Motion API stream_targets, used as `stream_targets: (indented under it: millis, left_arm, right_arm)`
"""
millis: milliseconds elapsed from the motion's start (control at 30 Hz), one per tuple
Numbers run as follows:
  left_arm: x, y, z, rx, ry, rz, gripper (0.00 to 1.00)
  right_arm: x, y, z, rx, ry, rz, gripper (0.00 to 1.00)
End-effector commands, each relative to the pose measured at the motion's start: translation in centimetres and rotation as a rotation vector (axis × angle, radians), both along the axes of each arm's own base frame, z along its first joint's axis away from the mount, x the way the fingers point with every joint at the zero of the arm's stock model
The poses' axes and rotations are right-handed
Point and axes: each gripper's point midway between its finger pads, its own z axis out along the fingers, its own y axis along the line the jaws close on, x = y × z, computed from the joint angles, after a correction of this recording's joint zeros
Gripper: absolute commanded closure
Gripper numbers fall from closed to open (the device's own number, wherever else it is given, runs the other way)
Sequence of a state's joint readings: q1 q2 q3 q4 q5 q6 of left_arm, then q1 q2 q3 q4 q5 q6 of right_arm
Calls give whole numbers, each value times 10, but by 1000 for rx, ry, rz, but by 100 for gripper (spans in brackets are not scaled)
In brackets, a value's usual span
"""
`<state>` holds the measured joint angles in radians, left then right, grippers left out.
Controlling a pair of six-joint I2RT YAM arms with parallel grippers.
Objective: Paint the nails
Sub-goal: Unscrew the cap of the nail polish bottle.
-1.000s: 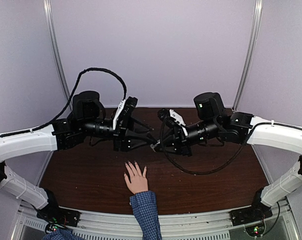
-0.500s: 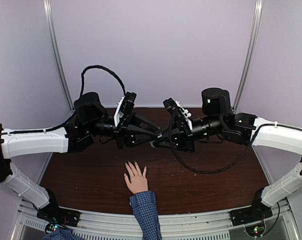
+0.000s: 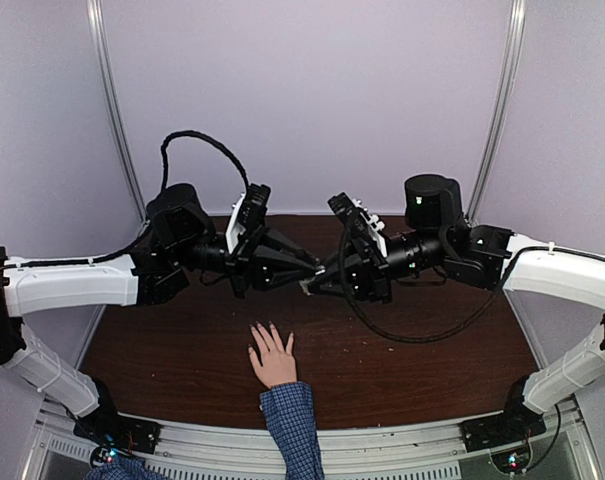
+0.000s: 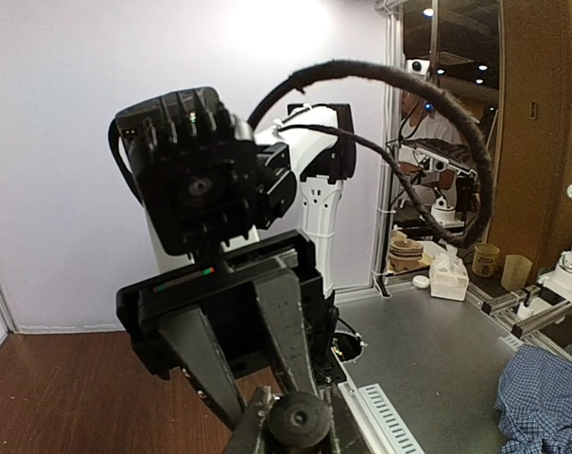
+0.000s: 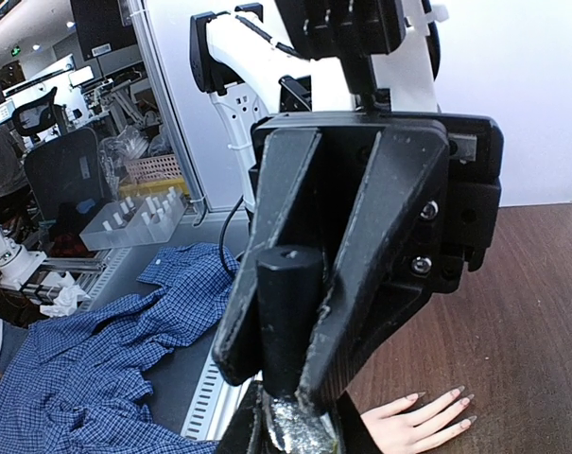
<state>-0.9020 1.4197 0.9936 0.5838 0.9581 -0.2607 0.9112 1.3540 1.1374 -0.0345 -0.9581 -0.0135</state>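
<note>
A light-skinned hand [image 3: 273,362] lies flat on the brown table with fingers spread, its nails [image 3: 270,326] pointing to the far side; the nails [image 5: 456,391] also show low in the right wrist view. Above the hand both grippers meet tip to tip. My right gripper [image 3: 322,283] [image 5: 300,430] is shut on a small glittery polish bottle [image 5: 304,437]. My left gripper [image 3: 300,270] [image 4: 292,426] is shut on the bottle's black cap [image 5: 290,312] [image 4: 300,421], its fingers [image 5: 380,246] on either side of it.
A blue checked shirt cuff [image 3: 290,420] reaches over the table's near edge. Loose checked cloth [image 5: 78,378] [image 4: 546,397] lies on the grey bench beyond a slotted metal rail [image 4: 394,426]. Both arms span the table [image 3: 412,360] at mid height.
The left gripper's jaws have closed onto the cap. Both arms have risen slightly and drawn together over the middle. The hand has not moved.
</note>
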Motion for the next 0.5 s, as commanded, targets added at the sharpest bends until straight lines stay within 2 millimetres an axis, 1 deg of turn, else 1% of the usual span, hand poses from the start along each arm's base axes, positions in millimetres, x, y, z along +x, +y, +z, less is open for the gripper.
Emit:
stream_targets:
  millis: [0, 167, 333, 467]
  left_arm:
    - [3, -1, 11, -11, 9, -12, 100]
    - [14, -4, 8, 7, 23, 58, 100]
    - [29, -7, 5, 25, 34, 148, 100]
    - [37, -8, 5, 27, 41, 194, 100]
  right_arm:
    - [4, -2, 12, 38, -33, -17, 100]
    - [22, -3, 14, 33, -72, -125, 100]
    - [35, -5, 14, 26, -101, -204, 100]
    - [44, -4, 13, 26, -111, -248, 100]
